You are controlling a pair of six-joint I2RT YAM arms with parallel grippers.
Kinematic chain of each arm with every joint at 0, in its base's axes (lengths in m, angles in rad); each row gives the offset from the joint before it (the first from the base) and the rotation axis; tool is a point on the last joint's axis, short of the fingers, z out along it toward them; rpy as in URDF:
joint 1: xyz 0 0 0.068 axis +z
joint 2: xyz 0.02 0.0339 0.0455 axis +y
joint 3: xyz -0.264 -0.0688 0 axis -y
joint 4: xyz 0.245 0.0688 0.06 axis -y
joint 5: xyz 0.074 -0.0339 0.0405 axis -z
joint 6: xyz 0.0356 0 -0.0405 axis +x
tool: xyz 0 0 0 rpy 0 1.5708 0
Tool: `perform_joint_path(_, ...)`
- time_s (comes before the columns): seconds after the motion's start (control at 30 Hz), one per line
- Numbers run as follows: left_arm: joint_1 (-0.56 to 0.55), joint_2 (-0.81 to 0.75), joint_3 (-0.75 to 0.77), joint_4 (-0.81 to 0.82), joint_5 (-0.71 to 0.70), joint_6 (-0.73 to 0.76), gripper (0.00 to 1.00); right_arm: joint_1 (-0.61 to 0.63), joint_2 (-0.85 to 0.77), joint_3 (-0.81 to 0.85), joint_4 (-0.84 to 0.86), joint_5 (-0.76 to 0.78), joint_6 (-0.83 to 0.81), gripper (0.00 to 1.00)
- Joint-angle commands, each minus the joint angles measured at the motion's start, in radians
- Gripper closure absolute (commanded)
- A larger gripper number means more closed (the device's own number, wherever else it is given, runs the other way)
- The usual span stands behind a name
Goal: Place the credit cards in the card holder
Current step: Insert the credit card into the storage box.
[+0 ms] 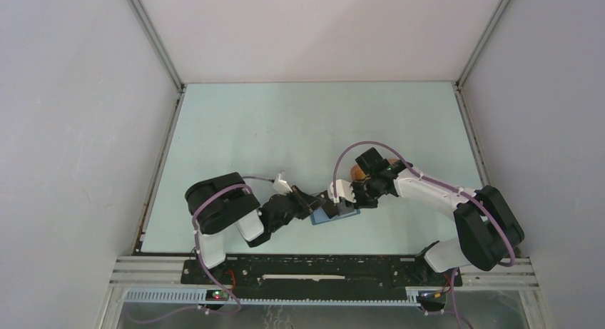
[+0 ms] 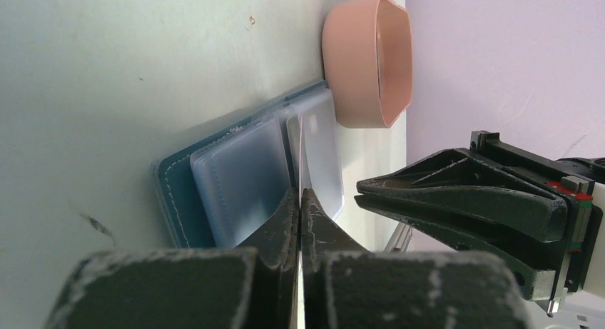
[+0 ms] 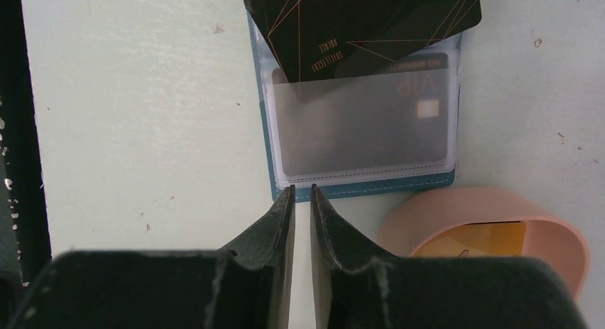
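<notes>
Black credit card (image 3: 357, 22) is the one in play. It sits at the end of the open card holder (image 3: 371, 189) farthest from the right gripper (image 3: 300, 197), skewed, with one lower corner already tucked under the frosted sleeve (image 3: 428, 140) and the rest hanging out past the holder's edge. Its long axis runs crosswise to the right fingers, a bit tilted against the holder's long side, so I'd say it needs squaring up and then sliding toward the right gripper to seat. The left gripper (image 2: 301, 200) is the nearer one. Its jaws are fully pinched on a thin sheet seen edge-on, and I'm fairly sure that's this card, though from that angle it could be a sleeve leaf instead. The right jaws are down to a narrow slit with nothing between them, tips just off the holder's near edge. As for what's inside things, the sleeve already has a grey card (image 3: 371, 122) marked VIP behind the plastic. The pink tray (image 3: 499, 208) right beside the holder has an orange-yellow card (image 3: 485, 238) lying in it, not loaded yet.
</notes>
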Motion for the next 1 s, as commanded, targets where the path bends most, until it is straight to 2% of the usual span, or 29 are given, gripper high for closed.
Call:
perform_joint_path(0.0, 0.008, 0.013, 0.022, -0.006, 0.032, -0.017, 1.0, 0.013, 0.006, 0.018, -0.004, -0.005, 0.0, 0.79)
perform_joint_path(0.37, 0.022, 0.019, 0.091, -0.125, 0.105, -0.022, 1.0, 0.015, 0.005, 0.018, -0.005, -0.004, 0.0, 0.8)
perform_joint_path(0.97, 0.032, 0.021, 0.115, -0.22, 0.132, -0.067, 0.98, 0.018, 0.001, 0.018, -0.006, -0.002, -0.002, 0.79)
